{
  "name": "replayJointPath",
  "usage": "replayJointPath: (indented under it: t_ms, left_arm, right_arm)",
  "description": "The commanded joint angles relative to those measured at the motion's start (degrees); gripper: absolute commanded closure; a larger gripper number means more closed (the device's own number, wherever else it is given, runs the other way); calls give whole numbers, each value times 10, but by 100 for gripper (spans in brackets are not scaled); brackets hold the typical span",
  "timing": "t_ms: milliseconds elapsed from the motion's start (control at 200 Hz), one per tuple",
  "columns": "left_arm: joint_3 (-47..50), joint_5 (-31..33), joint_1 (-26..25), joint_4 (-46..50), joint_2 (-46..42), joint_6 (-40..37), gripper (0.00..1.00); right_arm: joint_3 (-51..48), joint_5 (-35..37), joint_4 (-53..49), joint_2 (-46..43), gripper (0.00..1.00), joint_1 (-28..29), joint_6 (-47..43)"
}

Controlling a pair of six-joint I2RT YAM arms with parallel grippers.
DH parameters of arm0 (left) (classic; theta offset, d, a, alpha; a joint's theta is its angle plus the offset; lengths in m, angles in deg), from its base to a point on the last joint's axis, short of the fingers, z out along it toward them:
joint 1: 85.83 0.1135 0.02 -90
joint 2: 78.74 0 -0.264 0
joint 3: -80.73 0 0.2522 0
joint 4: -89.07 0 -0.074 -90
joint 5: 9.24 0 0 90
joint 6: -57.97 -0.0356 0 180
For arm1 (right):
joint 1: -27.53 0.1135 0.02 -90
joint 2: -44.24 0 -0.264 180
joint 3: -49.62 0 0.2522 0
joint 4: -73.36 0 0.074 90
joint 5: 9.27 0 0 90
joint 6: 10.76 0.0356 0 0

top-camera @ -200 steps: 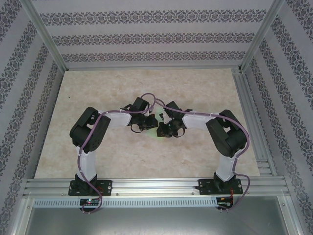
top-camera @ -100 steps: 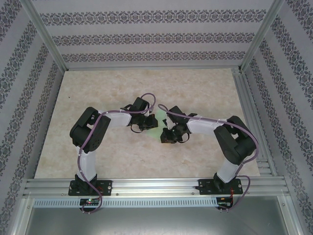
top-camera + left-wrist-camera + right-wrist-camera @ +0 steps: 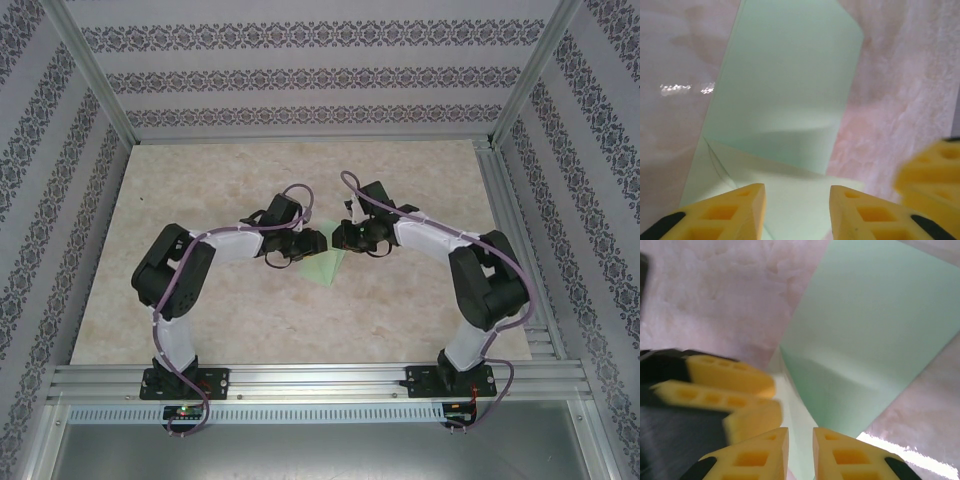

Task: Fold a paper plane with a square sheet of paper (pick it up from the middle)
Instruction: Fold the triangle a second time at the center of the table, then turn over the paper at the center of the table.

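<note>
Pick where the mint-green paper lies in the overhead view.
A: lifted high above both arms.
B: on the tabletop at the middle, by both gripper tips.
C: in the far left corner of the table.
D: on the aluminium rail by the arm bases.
B: the mint-green paper lies on the tabletop, just on the near side of where the left gripper and the right gripper face each other.
</note>
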Motion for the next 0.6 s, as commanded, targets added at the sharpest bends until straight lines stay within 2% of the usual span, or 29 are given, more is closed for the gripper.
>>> replayJointPath:
  t_ms: [0,245,375,515,594]
  left_arm:
    - [19,23,5,-10,-31,16,59]
    - [25,35,5,8,-24,17,59]
    - [17,32,5,14,-12,17,59]
    - [12,27,5,17,-3,18,59]
    - [13,25,5,15,0,21,59]
  right_arm:
    - [22,-22,9,27,79,5,-8]
    - [23,-24,9,39,79,7,-17]
    - [27,-3,-9,46,73,7,-30]
    - [28,-40,-6,60,71,6,-36]
    - [25,-64,4,65,74,6,-35]
